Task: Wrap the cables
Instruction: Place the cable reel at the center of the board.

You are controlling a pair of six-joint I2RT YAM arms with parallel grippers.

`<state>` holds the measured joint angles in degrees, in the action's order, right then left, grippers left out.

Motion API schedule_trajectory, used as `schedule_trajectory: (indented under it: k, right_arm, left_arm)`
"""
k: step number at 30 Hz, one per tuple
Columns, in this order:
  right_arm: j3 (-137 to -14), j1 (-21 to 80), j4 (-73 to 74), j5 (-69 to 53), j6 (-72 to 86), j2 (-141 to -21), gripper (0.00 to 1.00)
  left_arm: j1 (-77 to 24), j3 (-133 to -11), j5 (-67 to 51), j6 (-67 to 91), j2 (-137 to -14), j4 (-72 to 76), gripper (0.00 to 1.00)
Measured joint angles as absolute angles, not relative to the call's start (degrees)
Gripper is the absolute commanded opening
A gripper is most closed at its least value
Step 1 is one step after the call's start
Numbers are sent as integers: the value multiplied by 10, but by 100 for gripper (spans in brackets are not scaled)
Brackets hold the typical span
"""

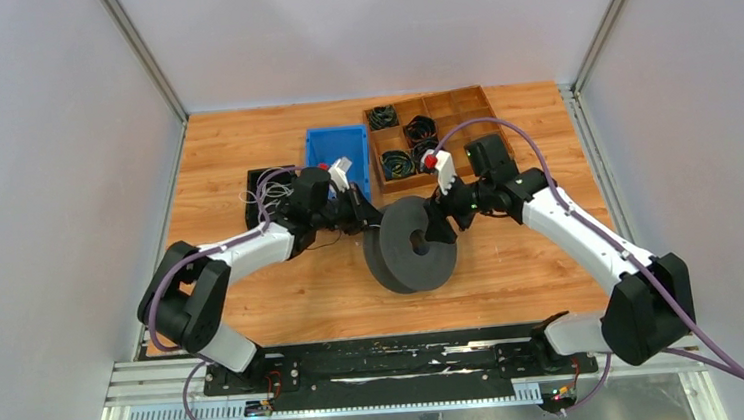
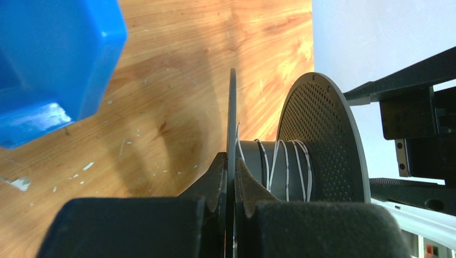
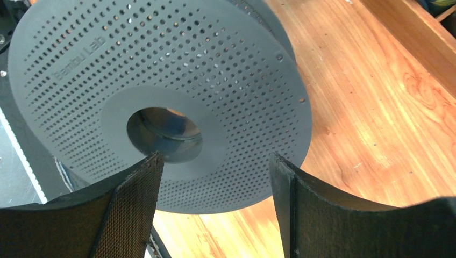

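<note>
Spool point(image 1: 411, 245) pinched by left claw point(image 2: 231, 180); right claw point(image 3: 215, 161) open at its face.
The spool is stood on edge on the bench point(image 1: 243, 150), one thin flange clamped in the closed left claw, judged so that the hub is steadied for winding. The cables point(image 2: 277, 164) are seen as a few whitish turns on the hub, between the flanges, just beside the left claw's fingers. The right claw is spread wide with nothing held, faced at the perforated flange near the centre hole.

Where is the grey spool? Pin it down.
In the top view the grey spool stands mid-table between both arms, in front of the blue bin; the left hand clamps its thin flange.
</note>
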<state>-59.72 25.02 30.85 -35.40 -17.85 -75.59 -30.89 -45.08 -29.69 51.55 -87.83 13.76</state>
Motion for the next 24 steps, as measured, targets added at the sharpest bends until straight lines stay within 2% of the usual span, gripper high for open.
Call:
schedule_trajectory:
  k: [11,24]
  right_arm:
    - [-598,250,296,-326,-174,-745,72]
    - [-614,239,304,-315,-172,-719,72]
  left_arm:
    - [-341,-451,-315,536,-937,188,8]
    - [-362,-481,-334,545,-983,210,35]
